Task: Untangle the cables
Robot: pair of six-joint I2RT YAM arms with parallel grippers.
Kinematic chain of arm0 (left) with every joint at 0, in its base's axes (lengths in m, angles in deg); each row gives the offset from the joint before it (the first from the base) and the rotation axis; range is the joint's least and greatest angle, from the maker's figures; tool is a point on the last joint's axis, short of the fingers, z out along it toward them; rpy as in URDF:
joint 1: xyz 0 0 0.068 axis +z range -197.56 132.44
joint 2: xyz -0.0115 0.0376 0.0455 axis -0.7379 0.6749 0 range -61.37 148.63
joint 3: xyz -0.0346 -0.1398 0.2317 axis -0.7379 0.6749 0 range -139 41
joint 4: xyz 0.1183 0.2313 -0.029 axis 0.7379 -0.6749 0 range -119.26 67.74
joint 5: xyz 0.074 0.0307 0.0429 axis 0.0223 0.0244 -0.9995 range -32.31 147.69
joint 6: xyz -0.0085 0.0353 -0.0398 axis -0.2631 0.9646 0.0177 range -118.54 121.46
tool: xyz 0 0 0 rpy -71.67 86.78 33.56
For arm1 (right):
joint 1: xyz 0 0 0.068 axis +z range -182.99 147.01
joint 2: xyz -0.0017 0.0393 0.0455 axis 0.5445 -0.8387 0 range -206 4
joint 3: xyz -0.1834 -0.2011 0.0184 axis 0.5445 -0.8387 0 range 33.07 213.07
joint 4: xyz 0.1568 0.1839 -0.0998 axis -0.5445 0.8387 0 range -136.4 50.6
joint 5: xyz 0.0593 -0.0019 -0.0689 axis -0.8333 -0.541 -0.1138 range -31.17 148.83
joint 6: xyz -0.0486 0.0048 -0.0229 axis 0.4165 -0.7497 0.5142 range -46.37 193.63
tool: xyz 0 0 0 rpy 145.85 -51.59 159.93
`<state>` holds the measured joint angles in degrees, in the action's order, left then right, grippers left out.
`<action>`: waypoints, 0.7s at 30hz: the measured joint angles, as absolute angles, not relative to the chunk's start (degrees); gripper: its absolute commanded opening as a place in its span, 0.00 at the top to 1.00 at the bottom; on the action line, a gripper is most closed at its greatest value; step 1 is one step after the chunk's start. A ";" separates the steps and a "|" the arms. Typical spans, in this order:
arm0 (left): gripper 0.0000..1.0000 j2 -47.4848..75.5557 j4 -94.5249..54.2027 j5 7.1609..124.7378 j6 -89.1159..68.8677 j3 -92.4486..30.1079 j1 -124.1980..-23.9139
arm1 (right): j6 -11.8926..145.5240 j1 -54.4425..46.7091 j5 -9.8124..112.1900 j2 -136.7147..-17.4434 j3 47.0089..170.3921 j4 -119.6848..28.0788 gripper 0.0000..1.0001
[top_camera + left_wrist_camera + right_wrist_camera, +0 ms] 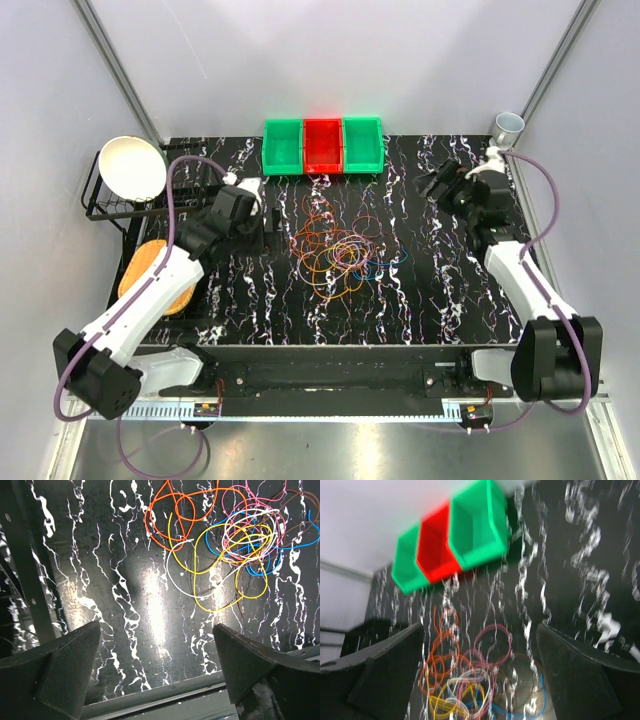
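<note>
Two arms reach over a black, white-veined worktop [430, 290]. At its far-left corner a white bowl [133, 167] sits tilted in a black wire rack [103, 208]. Nearer, at the left edge, a tan round mat [145, 270] lies partly under the left arm. The left gripper [156, 630] points toward the middle of the worktop, its fingers [60, 665] spread wide apart with only bare marbled surface between them. Ahead and to the right in its wrist view lie the cables [338, 252]. They form one loose tangle of thin curly loops near the centre of the worktop, with orange at the left of the heap and yellow, white, pink, blue and brown crossing over one another. No finger touches them. Behind the tangle, along the far edge, three bins stand side by side: a green bin [283, 146], a red bin [322, 145] and a second green bin [361, 144]. The right gripper [479, 630] is well to the right of the tangle, toward the far-right side. Its wrist view is blurred, yet its fingers [580, 670] show clearly parted and hold nothing. A pale cup [508, 127] stands at the far-right corner.
</note>
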<state>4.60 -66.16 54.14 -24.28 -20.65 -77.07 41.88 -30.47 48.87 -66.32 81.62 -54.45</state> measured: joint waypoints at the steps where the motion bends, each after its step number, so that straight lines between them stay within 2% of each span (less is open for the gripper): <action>1: 0.01 5.30 -66.62 54.14 -23.87 -21.59 -77.12 | 41.62 -29.88 48.44 -67.44 82.52 -52.29 0.03; 9: 0.01 11.45 -65.73 55.80 -23.30 -25.48 -78.04 | 40.51 -17.81 47.02 -70.98 87.28 -40.44 0.10; 15: 0.01 9.17 -55.26 57.61 -27.60 -15.88 -82.04 | 39.63 -17.46 45.55 -71.37 85.34 -38.54 0.09; 21: 0.01 11.47 -51.87 55.51 -29.53 -14.55 -85.73 | 40.42 -17.33 45.42 -69.86 82.28 -34.63 0.08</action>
